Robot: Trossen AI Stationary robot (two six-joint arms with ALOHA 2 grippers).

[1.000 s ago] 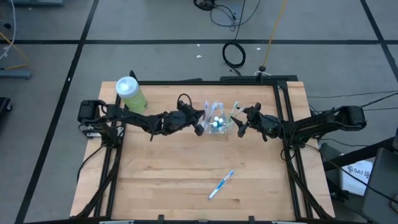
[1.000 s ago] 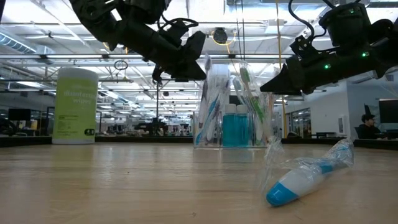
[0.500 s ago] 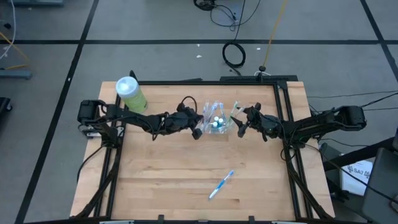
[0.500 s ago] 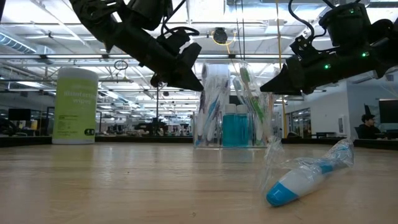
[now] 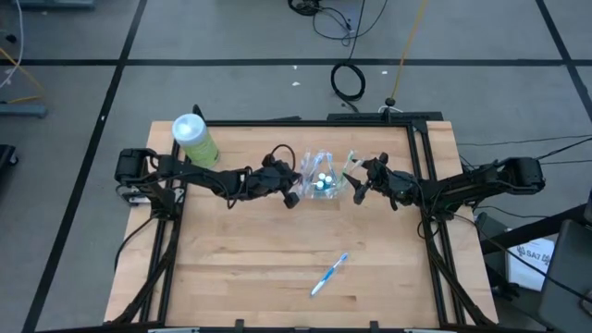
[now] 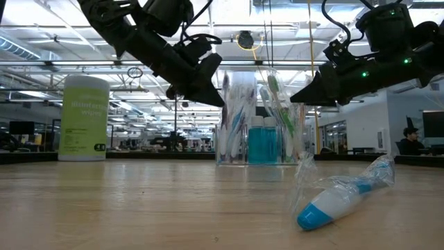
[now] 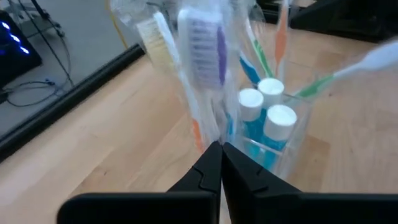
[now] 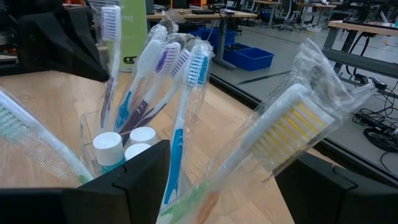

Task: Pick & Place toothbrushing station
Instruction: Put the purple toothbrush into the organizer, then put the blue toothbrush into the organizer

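A small clear cup (image 5: pixel 322 185) stands at the table's far middle. It holds several wrapped toothbrushes and white-capped teal tubes (image 7: pixel 267 106). My left gripper (image 6: pixel 216 97) slants down at the cup's left side, shut on a wrapped toothbrush with purple bristles (image 7: pixel 205 43). My right gripper (image 5: pixel 356 188) hangs open just right of the cup. Toothbrushes, among them a yellow-bristled one (image 8: pixel 292 130), lean toward it, and it holds none of them. Another wrapped blue-and-white toothbrush (image 5: pixel 329 275) lies flat on the near part of the table. My left gripper pinches the wrapped toothbrush at its handle (image 7: pixel 200 134) between the two fingertips. The fingers slant down from the table's left. The brush stands nearly upright, head up, at the cup's left wall. The fingers hide the exact spot and whatever lies below it.
A tall green canister with a white lid (image 5: pixel 194 139) stands at the table's far left corner. A black frame rail (image 5: pixel 277 121) runs along the table's edges. Bare wood (image 5: pixel 259 250) spreads across the near half around the loose toothbrush.
My left gripper has tipped downward, and its fingertips have sunk along the cup's left side, staying shut. The wrapped toothbrush at its tips has come more upright at the cup.
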